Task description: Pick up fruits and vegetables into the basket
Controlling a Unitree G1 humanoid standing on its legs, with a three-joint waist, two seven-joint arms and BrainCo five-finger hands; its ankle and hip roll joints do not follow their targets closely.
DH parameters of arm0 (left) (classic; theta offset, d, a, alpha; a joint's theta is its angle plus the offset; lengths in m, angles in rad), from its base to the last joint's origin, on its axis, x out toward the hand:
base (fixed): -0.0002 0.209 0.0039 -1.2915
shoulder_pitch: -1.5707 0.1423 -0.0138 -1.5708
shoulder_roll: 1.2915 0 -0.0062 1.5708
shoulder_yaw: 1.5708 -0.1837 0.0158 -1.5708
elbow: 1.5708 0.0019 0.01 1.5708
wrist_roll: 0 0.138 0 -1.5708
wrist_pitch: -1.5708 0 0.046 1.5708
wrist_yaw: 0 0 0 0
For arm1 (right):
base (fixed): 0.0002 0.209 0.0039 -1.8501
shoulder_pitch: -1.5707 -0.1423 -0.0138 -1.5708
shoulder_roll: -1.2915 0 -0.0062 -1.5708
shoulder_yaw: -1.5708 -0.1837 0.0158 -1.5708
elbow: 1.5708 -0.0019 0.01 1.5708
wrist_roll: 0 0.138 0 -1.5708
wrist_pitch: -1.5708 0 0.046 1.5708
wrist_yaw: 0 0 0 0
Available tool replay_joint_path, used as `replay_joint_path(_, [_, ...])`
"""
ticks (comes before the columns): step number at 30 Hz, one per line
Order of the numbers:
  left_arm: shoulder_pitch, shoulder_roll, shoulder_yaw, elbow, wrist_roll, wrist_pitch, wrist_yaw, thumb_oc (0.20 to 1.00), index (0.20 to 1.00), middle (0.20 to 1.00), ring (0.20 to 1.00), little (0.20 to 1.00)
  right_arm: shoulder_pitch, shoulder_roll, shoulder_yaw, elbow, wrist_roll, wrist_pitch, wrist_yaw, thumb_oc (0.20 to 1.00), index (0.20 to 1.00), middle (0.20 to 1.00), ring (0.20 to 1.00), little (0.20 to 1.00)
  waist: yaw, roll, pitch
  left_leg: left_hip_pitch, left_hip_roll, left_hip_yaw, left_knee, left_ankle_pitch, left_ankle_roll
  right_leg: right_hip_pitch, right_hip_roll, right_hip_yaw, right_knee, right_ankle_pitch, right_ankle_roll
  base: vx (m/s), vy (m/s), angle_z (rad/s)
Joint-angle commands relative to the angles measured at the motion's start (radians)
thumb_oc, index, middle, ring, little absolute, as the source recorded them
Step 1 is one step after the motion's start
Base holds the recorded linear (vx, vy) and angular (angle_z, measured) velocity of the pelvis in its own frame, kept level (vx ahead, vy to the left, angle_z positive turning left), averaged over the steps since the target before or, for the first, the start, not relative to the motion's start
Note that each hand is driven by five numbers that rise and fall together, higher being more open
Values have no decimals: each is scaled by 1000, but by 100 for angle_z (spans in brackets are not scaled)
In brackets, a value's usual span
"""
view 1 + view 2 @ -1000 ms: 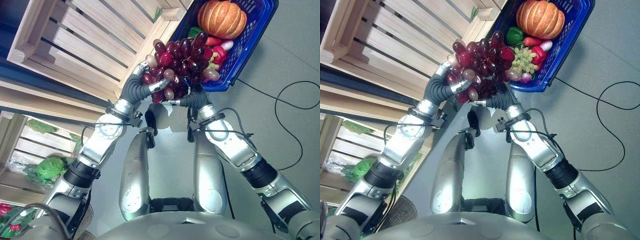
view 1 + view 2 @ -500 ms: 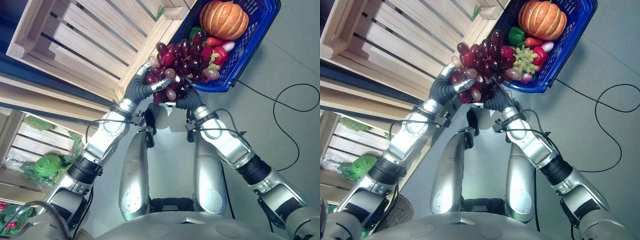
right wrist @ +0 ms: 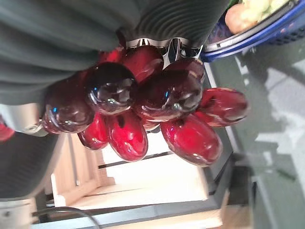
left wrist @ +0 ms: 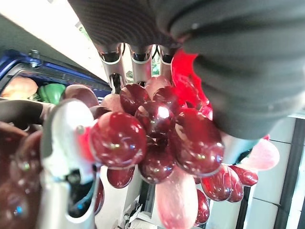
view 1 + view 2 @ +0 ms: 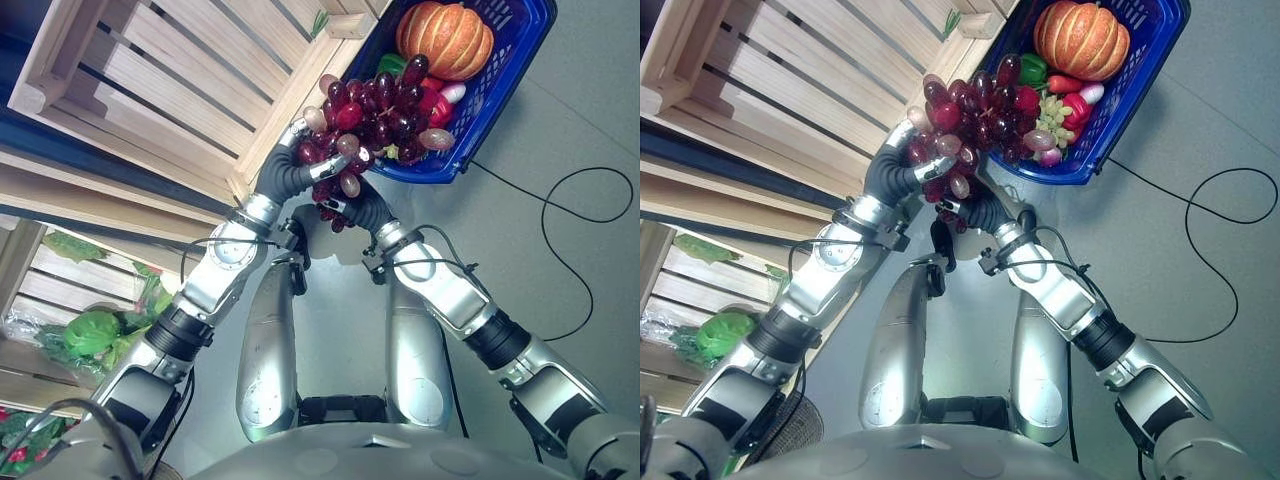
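Observation:
A large bunch of red grapes (image 5: 378, 108) hangs over the near rim of the blue basket (image 5: 505, 85), held from below by both hands. My left hand (image 5: 305, 160) grips its left side, and in the left wrist view the thumb (image 4: 62, 138) and fingers (image 4: 136, 59) curl round the grapes (image 4: 157, 124). My right hand (image 5: 352, 205) clasps the bunch's underside, its fingers half buried among the grapes (image 3: 162, 100). In the basket lie a pumpkin (image 5: 445, 38), a green pepper (image 5: 1033, 68), a red pepper (image 5: 1028, 100) and green grapes (image 5: 1055, 110).
A slatted wooden crate (image 5: 180, 70) stands right beside the basket on the left. A lower shelf holds a green lettuce (image 5: 95, 335) in wrap. Grey floor (image 5: 560, 250) lies to the right of the basket.
The grape bunch has shifted only slightly, and it still overlaps the basket's near rim and covers part of its contents.

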Motion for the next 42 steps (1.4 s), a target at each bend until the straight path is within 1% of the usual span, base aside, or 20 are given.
replay_joint_path(1, [-12,-19,-25,-102,104,-141,37,1000,1000,1000,1000,1000,-27,63,-37,-53,81,-136,14,200,200,200,200,200,25,-20,-53,37,-78,75,-59,-77,94,5,57,-50,6,-40,13,0,0,0])
replay_joint_path(3, [-17,-11,-20,-107,194,-153,86,1000,1000,1000,1000,1000,-20,61,-59,-53,102,-165,13,200,200,200,200,200,25,-20,-53,37,-78,74,-59,-76,92,6,56,-51,5,-41,13,0,0,0])
replay_joint_path(5, [-22,3,-7,-115,346,-160,193,1000,1000,1000,1000,1000,-13,57,-88,-59,122,-197,15,200,200,200,200,200,24,-21,-53,38,-77,74,-58,-76,90,9,55,-52,5,-42,12,0,0,0])
replay_joint_path(6, [-28,14,2,-119,489,-149,298,1000,1000,1000,1000,1000,-7,53,-104,-65,133,-211,15,200,200,200,200,200,24,-22,-53,39,-77,74,-58,-76,90,11,55,-53,5,-44,12,0,0,0])
replay_joint_path(7, [-40,41,25,-124,687,-90,430,1000,1000,1000,1000,1000,3,42,-136,-76,143,-234,14,200,200,200,200,200,23,-24,-53,40,-77,73,-55,-77,88,13,55,-56,10,-47,12,29,-41,2])
replay_joint_path(8, [-45,57,44,-129,761,-45,477,1000,1000,1000,1000,1000,7,31,-159,-88,153,-243,15,200,200,200,200,200,23,-26,-53,40,-76,71,-52,-79,86,13,55,-57,14,-49,12,31,-52,2])
replay_joint_path(13, [-28,131,124,-127,930,139,572,1000,1000,1000,1000,1000,58,-25,-283,-160,170,-301,29,200,200,200,200,200,19,-33,-53,38,-71,67,-32,-89,78,17,51,-64,32,-61,18,22,-47,1])
replay_joint_path(15, [-16,151,144,-120,950,176,580,1000,1000,1000,1000,1000,71,-41,-321,-180,166,-314,28,200,200,200,200,200,17,-34,-53,38,-69,67,-26,-93,76,18,49,-66,40,-65,19,27,-35,2])
replay_joint_path(21, [91,203,230,-97,884,196,503,1000,1000,1000,1000,1000,122,-102,-486,-224,157,-364,27,200,200,200,200,200,22,-34,-53,31,-58,69,-12,-98,70,18,42,-78,53,-72,20,16,-57,3])
replay_joint_path(23, [116,217,237,-79,863,195,448,1000,1000,1000,1000,1000,119,-119,-527,-213,173,-374,17,200,200,200,200,200,26,-34,-53,25,-56,69,-9,-99,69,15,39,-87,59,-76,19,3,-75,8])
replay_joint_path(27, [178,240,225,-52,785,189,250,1000,1000,1000,1000,1000,118,-155,-620,-167,275,-370,45,200,200,200,200,200,38,-30,-53,9,-53,62,-7,-96,66,9,31,-106,68,-78,19,8,-75,6])
replay_joint_path(28, [178,240,225,-52,785,190,249,1000,1000,1000,1000,1000,118,-155,-621,-167,276,-370,46,200,200,200,200,200,38,-30,-53,8,-53,62,-7,-96,66,8,31,-106,68,-78,19,-2,-69,3])
replay_joint_path(29, [217,249,209,-38,704,190,149,1000,1000,1000,1000,1000,115,-174,-653,-140,324,-350,65,200,200,200,200,200,45,-26,-53,-7,-53,59,-9,-89,64,-3,25,-114,70,-75,20,-5,-69,4])
replay_joint_path(30, [233,252,200,-34,664,208,107,1000,1000,1000,1000,1000,108,-190,-668,-120,348,-341,78,200,200,200,200,200,51,-21,-53,-17,-52,57,-9,-87,63,-10,22,-121,70,-73,19,-5,-87,4])
replay_joint_path(33, [276,281,169,8,580,185,54,1000,1000,1000,1000,1000,71,-243,-699,-40,453,-291,126,200,200,200,200,200,67,-3,-53,-52,-51,49,-9,-79,58,-38,11,-137,75,-72,15,-6,-66,13])
replay_joint_path(36, [302,304,141,50,527,144,51,1000,1000,1000,1000,1000,17,-304,-701,49,543,-240,159,200,200,200,200,200,87,14,-53,-85,-50,39,-13,-69,52,-68,1,-150,83,-74,12,18,-53,7])
replay_joint_path(37, [311,313,126,62,526,135,56,1000,1000,1000,1000,1000,10,-317,-695,79,565,-224,167,200,200,200,200,200,92,18,-53,-76,-52,28,-8,-87,47,-61,0,-143,95,-93,18,75,-66,12])
replay_joint_path(39, [308,326,111,75,498,136,58,1000,1000,1000,1000,1000,-25,-345,-681,130,608,-196,178,200,200,200,200,200,103,27,-53,-112,-48,29,-15,-64,50,-95,-9,-159,94,-80,8,17,-56,12])
replay_joint_path(40, [319,331,96,83,472,147,56,1000,1000,1000,1000,1000,-34,-355,-669,163,627,-178,182,200,200,200,200,200,109,33,-53,-103,-51,16,-5,-88,45,-88,-10,-148,112,-107,17,14,-49,9])
replay_joint_path(42, [325,341,74,109,454,129,52,1000,1000,1000,1000,1000,-71,-377,-650,233,669,-146,206,200,200,200,200,200,120,47,-53,-126,-50,9,-2,-81,44,-115,-15,-151,128,-113,12,41,-35,10])
